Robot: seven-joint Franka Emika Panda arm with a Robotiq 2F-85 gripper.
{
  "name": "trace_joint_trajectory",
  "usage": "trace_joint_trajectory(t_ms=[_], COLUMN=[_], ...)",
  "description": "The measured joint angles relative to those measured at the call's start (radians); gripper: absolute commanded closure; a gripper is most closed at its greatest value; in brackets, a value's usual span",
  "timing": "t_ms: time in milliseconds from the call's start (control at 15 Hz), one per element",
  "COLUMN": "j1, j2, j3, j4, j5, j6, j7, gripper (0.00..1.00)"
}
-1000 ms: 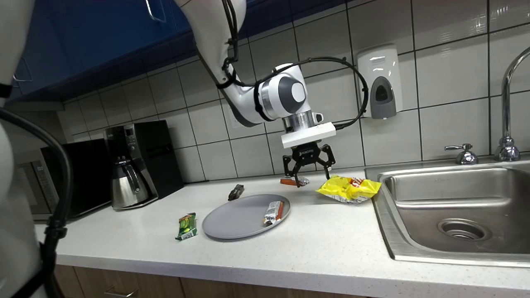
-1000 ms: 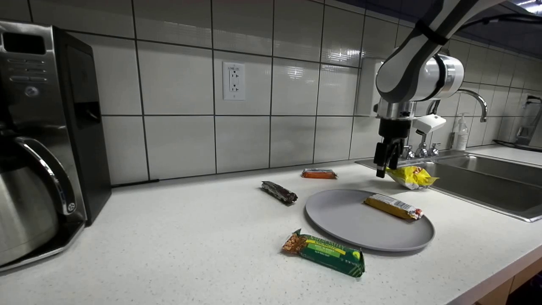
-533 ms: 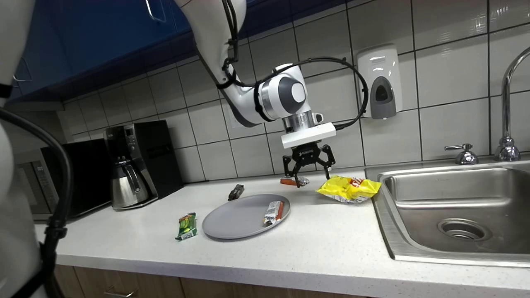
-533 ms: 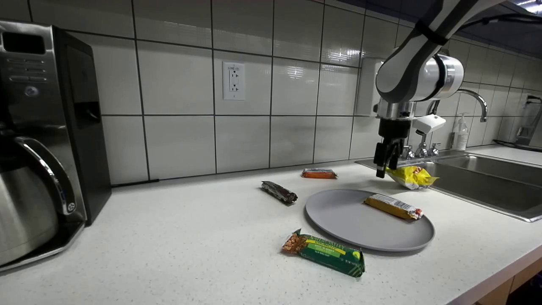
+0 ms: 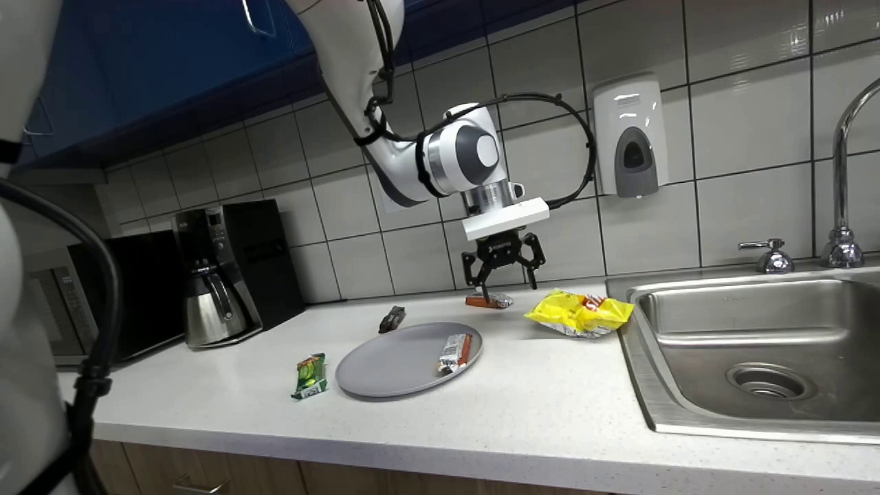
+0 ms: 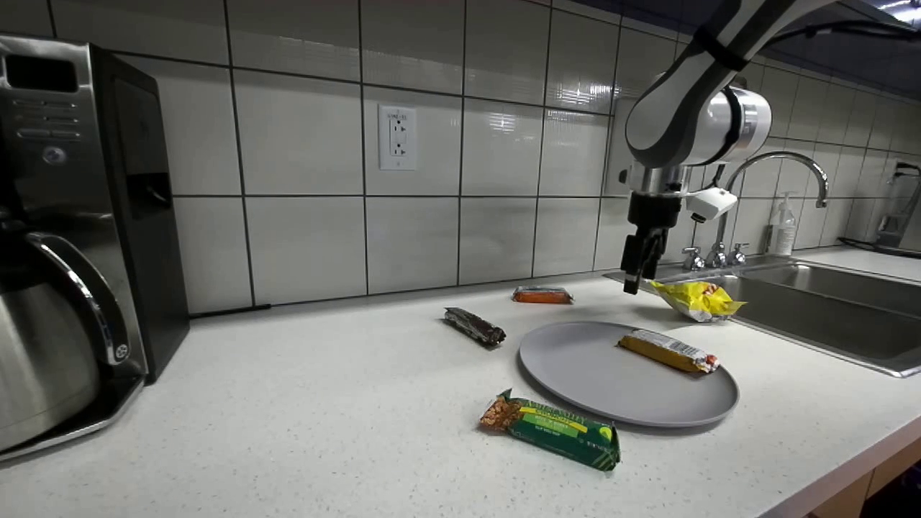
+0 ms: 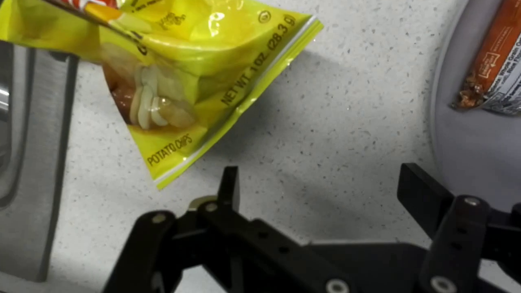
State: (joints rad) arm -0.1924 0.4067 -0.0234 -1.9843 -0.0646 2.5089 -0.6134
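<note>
My gripper (image 5: 509, 292) is open and empty, fingers pointing down, above the white counter. In an exterior view it hangs just left of a yellow potato chip bag (image 5: 579, 314); the bag also shows in the other views (image 6: 698, 298) (image 7: 195, 77). In the wrist view the gripper (image 7: 320, 173) has bare counter between its fingertips, with the bag apart at upper left. A grey plate (image 7: 468, 150) lies at right, bearing an orange and silver bar (image 7: 498, 69). An orange-wrapped bar (image 6: 542, 295) lies near the wall; a finger partly covers it in an exterior view (image 5: 502, 300).
A dark-wrapped bar (image 6: 475, 326) and a green bar (image 6: 557, 432) lie beside the plate (image 6: 597, 381). The steel sink (image 5: 639, 385) with a faucet (image 5: 840, 172) is beyond the bag. A coffee maker (image 5: 254, 261) stands at the opposite end. A soap dispenser (image 5: 629, 137) hangs on the tiled wall.
In the last half second my gripper has moved slightly up and to the left in both exterior views, away from the yellow bag. It stays open. The bag, plate and bars have not moved.
</note>
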Motion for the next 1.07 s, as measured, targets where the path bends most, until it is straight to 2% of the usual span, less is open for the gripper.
trace_joint_trajectory(t_ms=[1067], j1=[-0.027], j2=[0.187], j3=[0.066], j4=[0.23], j5=[0.003], j6=[-0.017], j7=[-0.352], gripper=[0.0])
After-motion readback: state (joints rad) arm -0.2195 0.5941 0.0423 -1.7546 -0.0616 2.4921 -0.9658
